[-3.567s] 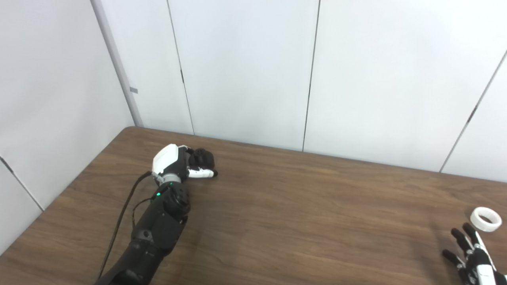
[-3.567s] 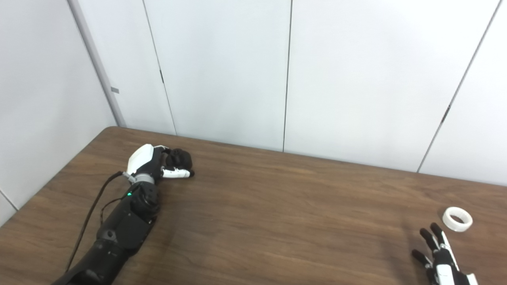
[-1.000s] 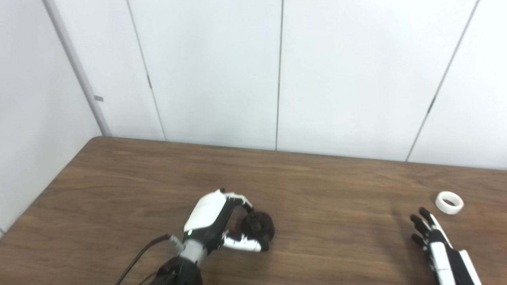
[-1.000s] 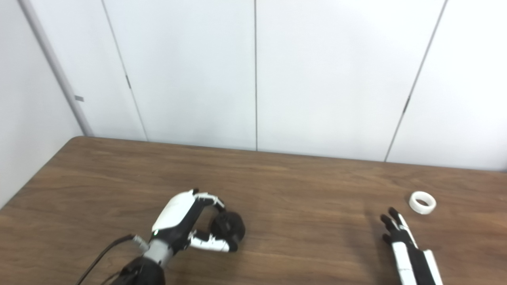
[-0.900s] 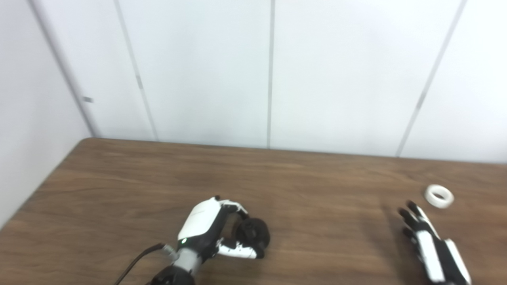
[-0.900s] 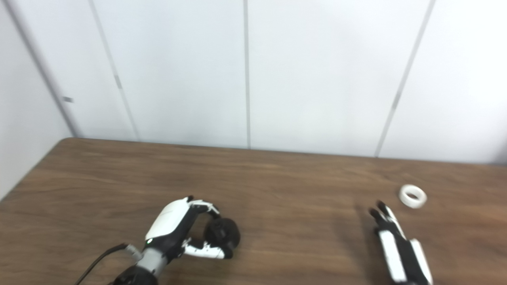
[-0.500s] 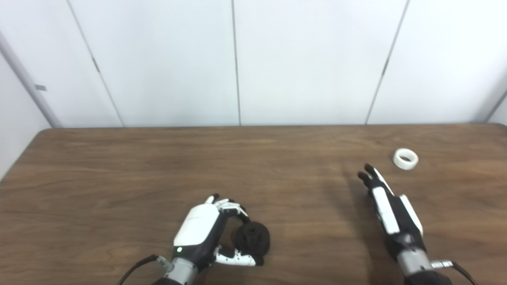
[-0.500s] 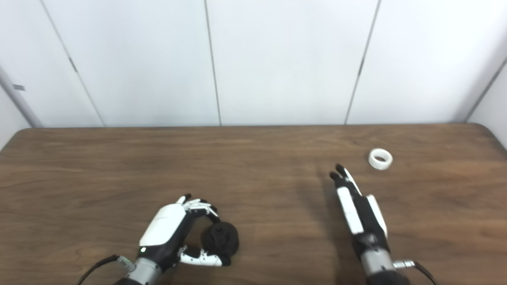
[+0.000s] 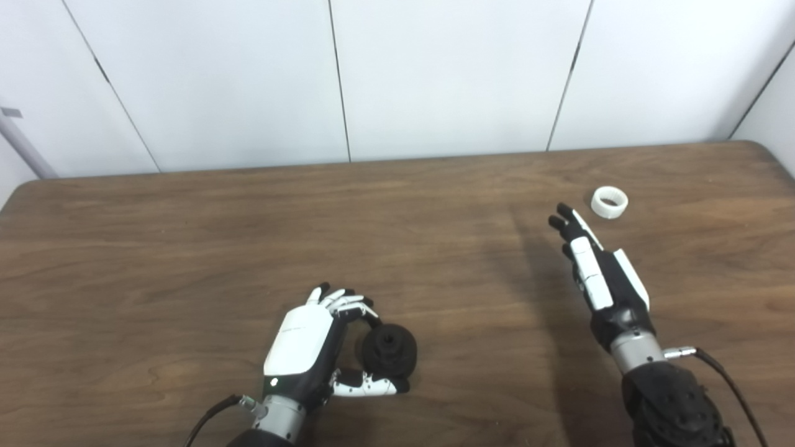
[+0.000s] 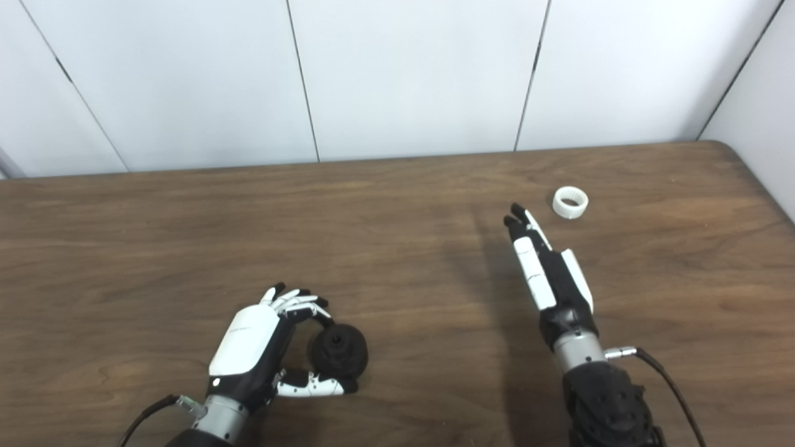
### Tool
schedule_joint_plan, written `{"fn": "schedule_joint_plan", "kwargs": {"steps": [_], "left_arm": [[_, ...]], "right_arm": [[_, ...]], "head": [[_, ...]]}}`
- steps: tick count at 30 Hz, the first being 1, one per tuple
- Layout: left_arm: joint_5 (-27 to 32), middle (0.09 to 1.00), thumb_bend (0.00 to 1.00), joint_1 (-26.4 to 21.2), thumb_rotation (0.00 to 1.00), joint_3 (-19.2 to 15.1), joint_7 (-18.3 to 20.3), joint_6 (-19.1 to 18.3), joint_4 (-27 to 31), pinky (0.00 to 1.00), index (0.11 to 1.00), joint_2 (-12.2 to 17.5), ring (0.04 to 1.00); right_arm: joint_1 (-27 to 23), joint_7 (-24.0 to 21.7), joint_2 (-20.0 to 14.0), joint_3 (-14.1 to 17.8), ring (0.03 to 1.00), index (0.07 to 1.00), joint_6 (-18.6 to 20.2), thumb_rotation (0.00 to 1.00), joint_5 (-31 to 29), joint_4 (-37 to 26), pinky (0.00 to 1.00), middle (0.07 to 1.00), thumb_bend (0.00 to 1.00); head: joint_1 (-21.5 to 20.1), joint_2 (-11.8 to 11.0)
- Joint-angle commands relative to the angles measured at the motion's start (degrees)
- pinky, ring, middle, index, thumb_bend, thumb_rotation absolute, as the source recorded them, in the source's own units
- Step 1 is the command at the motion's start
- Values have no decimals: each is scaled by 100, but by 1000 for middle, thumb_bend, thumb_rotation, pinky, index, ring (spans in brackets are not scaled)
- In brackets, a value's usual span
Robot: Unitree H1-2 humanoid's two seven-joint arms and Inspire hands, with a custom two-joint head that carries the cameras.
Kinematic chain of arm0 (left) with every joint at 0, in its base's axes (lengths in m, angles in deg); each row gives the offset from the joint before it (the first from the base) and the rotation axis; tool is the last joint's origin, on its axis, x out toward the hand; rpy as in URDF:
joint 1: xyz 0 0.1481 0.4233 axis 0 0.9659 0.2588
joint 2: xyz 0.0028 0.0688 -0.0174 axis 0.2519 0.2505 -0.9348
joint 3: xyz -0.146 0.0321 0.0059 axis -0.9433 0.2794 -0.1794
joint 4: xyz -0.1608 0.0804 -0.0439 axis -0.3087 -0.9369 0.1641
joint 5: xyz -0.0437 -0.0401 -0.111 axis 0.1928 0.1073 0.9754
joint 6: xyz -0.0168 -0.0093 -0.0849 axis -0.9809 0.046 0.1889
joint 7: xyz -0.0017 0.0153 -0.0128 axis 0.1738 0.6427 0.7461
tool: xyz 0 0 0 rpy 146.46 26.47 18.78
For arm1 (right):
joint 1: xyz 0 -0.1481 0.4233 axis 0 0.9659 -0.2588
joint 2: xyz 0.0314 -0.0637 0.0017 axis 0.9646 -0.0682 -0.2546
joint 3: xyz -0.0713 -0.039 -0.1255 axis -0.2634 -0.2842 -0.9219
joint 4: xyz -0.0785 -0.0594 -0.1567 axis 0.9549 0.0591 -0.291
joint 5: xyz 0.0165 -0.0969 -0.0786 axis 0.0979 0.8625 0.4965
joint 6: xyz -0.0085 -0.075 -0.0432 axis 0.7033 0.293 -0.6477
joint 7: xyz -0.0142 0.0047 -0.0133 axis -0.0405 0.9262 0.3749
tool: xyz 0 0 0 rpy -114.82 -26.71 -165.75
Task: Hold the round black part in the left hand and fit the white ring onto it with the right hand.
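- Brown wood-grain table (image 9: 186,236) fills the lower view, white panelled wall (image 9: 435,68) behind it.
- Right hand (image 9: 599,273), black and white, stretched flat over the table, fingers straight and close together, holding nothing, tips aimed at the far edge.
- Left hand (image 9: 310,347) low at the near edge, fingers curled over and thumb under the round black part (image 9: 389,351), gripping it.
- Small white ring (image 9: 609,202) lies on the table just beyond the right fingertips, apart from them, nothing between.
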Motion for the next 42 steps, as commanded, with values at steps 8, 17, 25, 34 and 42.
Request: {"fn": "schedule_joint_plan", "kwargs": {"steps": [8,17,25,34,42], "left_arm": [[-14,781,524,185,51,64,-72,256,-231,1000,485,-45,878],[13,778,524,212,52,-2,-131,379,-308,1000,485,-25,874],[26,783,524,218,52,-88,-41,374,-242,1000,485,31,877],[137,779,524,238,52,-221,-36,571,-288,1000,485,98,875],[225,779,524,285,53,-293,-27,724,-323,1000,485,146,876]], "right_arm": [[-453,-8,-285,264,991,958,123,1000,-8,-331,1000,938,507],[-989,288,-973,123,908,858,-90,685,1277,32,884,905,557],[-1536,382,-1610,-101,970,801,-157,369,2413,700,960,935,708],[-2198,37,-2138,-184,997,782,54,336,2662,1656,988,971,802],[-2678,-346,-2456,-498,1000,785,361,324,2919,2444,1000,998,820]], "head": [[-176,71],[-457,74],[-851,60],[-1147,22],[-1283,-25]]}}
